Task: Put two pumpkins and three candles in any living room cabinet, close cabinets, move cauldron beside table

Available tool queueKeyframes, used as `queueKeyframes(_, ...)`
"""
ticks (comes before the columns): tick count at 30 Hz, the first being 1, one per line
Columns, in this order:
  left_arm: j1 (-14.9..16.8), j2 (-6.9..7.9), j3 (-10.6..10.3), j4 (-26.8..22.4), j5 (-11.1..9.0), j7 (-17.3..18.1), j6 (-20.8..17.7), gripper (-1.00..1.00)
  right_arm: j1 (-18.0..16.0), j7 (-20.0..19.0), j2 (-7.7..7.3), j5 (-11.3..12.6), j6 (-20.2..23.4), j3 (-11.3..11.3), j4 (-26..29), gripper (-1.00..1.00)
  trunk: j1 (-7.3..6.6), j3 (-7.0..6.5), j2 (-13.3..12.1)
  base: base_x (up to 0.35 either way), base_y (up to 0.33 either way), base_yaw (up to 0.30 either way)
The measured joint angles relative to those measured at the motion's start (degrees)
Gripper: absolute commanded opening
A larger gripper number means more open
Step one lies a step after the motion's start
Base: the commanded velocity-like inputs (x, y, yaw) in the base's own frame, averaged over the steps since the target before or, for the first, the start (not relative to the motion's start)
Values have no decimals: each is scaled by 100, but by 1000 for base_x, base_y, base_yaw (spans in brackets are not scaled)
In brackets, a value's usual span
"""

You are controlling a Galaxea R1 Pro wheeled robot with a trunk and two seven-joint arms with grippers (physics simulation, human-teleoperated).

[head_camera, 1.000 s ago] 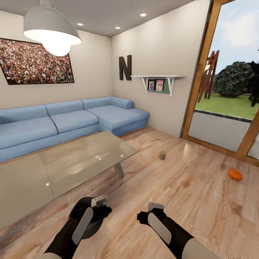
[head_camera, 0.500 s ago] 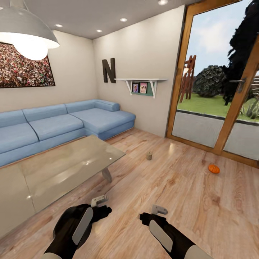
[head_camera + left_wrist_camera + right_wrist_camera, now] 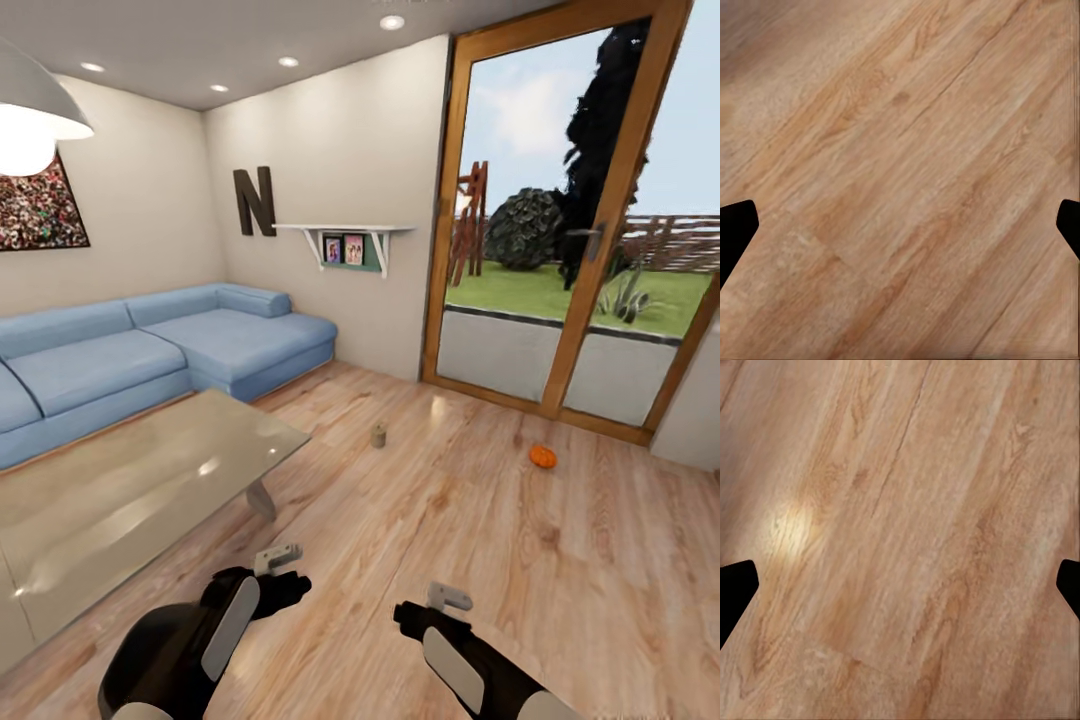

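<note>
Pumpkin, small orange, sits on the wooden floor near the glass patio door, well apart from everything else. Candle, short squat cylinder, stands upright on the floor between the glass-topped surface and the door, just off the surface's far corner. The surface is low, greyish glass top, nothing on it.

Blue corner sofa runs along the back wall. Only readable writing: a big dark letter "N" on the wall, next to a white shelf with two small framed pictures; their content is too small to read. Crowd picture at left edge, white pendant lamp above.

Left tool and right tool both hang low over bare floor in the head view. In the left wrist view, left tool fingertips stand wide apart, nothing between. In the right wrist view, right tool fingertips also wide apart, plain floorboards between.
</note>
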State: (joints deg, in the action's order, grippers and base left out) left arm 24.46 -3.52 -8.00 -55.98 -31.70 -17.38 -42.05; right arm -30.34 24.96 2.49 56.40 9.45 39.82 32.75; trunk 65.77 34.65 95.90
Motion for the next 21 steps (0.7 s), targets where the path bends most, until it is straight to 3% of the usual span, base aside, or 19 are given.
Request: queueKeyframes(21,-2,-5,-2,0,-6,-9,-35,100,9,-21,0,18,-96,-8,-257,100,-45,-83,-82,6,0,-286)
